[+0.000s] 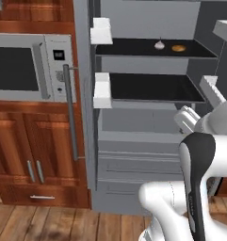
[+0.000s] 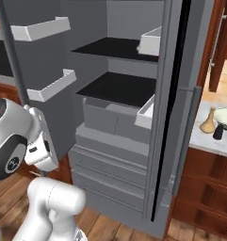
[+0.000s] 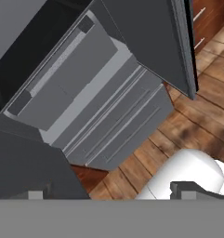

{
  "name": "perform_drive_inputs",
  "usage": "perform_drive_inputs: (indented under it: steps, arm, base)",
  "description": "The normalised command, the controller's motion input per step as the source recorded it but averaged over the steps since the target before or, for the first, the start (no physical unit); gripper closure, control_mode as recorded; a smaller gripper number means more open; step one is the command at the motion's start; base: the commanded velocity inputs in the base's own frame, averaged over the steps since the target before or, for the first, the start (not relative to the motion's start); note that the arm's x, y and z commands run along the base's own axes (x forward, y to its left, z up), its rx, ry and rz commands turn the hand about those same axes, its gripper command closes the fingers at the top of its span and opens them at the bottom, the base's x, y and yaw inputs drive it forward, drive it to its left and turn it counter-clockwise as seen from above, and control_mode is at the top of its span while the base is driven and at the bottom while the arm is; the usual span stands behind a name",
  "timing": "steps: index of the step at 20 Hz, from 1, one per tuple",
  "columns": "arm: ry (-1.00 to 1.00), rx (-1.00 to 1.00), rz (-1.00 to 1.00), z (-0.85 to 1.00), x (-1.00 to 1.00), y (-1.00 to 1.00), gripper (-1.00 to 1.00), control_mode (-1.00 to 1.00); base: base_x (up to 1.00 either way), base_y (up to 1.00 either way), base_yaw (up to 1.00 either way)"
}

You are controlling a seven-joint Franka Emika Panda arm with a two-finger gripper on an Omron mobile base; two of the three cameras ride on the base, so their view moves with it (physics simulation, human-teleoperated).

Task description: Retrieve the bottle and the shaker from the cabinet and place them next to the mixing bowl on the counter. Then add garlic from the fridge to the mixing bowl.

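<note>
The fridge (image 1: 148, 94) stands open; the garlic (image 1: 159, 45) sits on its upper shelf beside an orange item (image 1: 178, 48). Bottle (image 2: 208, 122) and shaker (image 2: 219, 132) already stand by the mixing bowl (image 2: 226, 117) on the worktop (image 2: 204, 139), so fetching garlic is the step in hand. With jaws wide open and empty, the next move calls for reaching up to that shelf.

— What sort of place was it?
— A home kitchen, rendered: an open grey fridge (image 1: 133, 141) with dark shelves and white door bins (image 1: 101, 30), beside a built-in microwave (image 1: 32, 66).
— Anything else?
— Reddish-brown wood cabinets (image 1: 35, 160), plank floor (image 1: 49, 226), a marbled counter (image 2: 204, 139) holding a bowl (image 2: 225, 117) and what was probably a small flask (image 2: 208, 121)
</note>
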Motion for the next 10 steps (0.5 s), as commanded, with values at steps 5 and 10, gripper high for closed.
perform_drive_inputs:
  steps: [5,10]
  arm:
    - [0.00,0.00,0.00,0.00,0.00,0.00,-1.00,1.00]
    - [0.00,0.00,0.00,0.00,0.00,0.00,-1.00,1.00]
  base:
    - [0.55,-0.18,0.00]
    - [0.46,-0.14,0.00]
